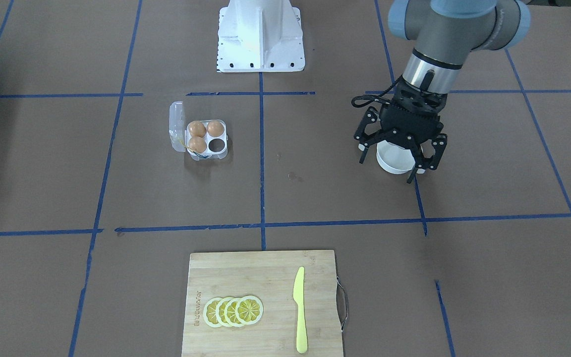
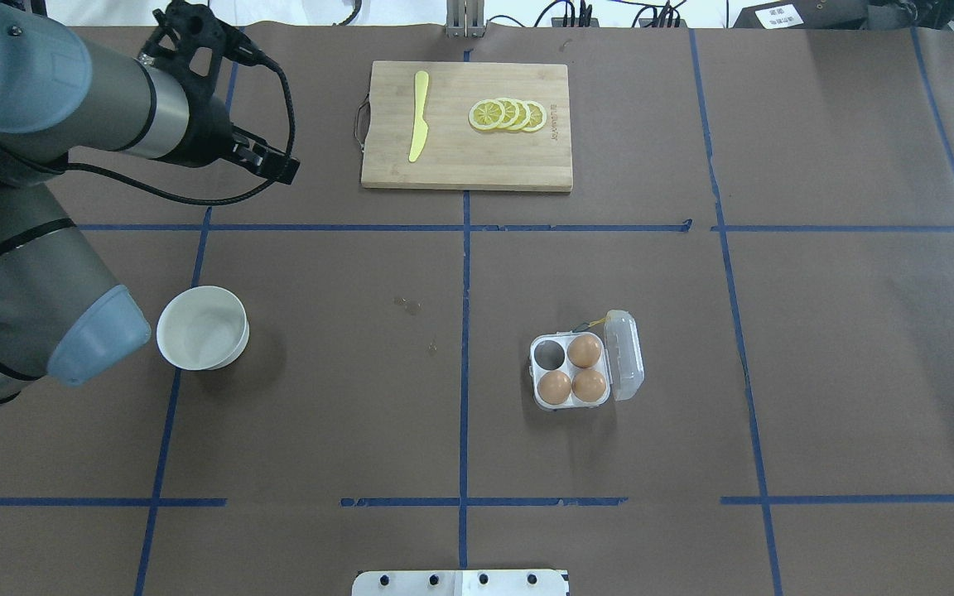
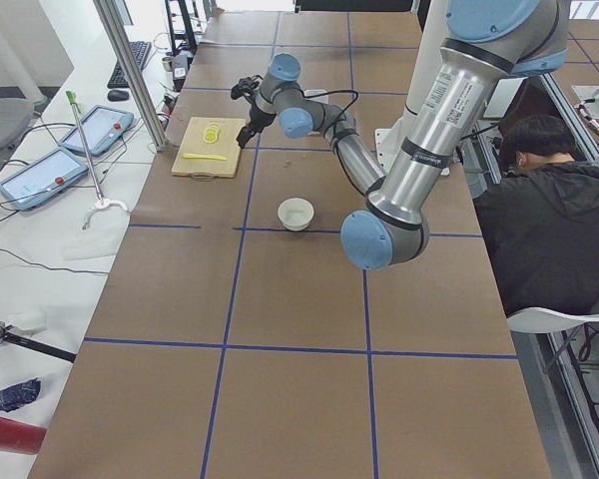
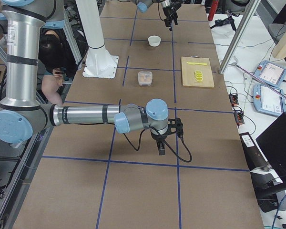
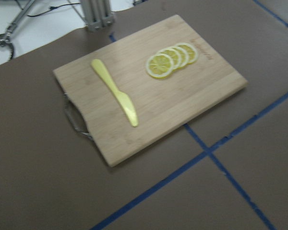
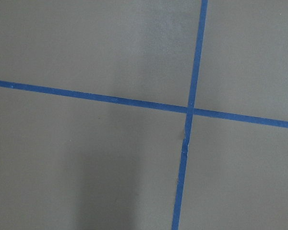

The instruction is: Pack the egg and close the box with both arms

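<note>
left gripper [image 1: 395, 166]: fingers spread wide, holding nothing, raised on the left, well apart from the box [image 2: 537, 399]
right gripper [image 4: 161, 149]: seen only from the side, so its opening cannot be told
eggs [image 2: 584, 350]: three fill cells, one cell bare
white bowl [image 2: 164, 333]: looks empty
progress: packing likely done; lid [image 2: 626, 358] open, closing left

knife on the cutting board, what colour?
The knife is pale yellow; clearest in the exterior front-facing view.

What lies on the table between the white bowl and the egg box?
Nothing stands there. In the overhead view, only bare brown table crossed by one blue tape line separates the bowl from the box.
</note>
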Controlling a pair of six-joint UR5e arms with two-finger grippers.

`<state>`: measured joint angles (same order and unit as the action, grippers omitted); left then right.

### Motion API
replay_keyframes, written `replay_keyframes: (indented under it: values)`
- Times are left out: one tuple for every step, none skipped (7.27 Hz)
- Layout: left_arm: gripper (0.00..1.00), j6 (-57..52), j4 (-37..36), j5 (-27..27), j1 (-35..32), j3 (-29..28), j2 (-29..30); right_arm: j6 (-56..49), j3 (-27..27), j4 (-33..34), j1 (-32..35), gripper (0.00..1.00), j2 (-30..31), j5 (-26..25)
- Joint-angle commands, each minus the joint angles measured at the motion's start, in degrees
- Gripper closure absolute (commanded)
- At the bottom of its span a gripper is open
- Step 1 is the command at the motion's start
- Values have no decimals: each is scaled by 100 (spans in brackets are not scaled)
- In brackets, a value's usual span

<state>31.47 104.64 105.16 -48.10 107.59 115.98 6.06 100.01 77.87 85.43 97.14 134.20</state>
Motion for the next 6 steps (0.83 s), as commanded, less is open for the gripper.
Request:
replay_keyframes:
  values:
    - [0,-62,-14,675,-582,-367,-294,-8,1,0,9,0,15,1]
    - [0,-218,4,1038,-969,-440,-704,-8,9,0,17,0,32,1]
    - [0,-359,-22,1032,-1043,-467,-1022,-8,1,0,18,0,33,1]
    - [0,-369,-231,1398,-1618,-684,-1260,0,9,0,18,0,50,1]
    - [0,-422,-738,2115,-2015,-826,-1349,0,1,0,18,0,50,1]
    - [0,-561,-1282,2209,-2393,-818,-1507,9,1,0,18,0,76,1]
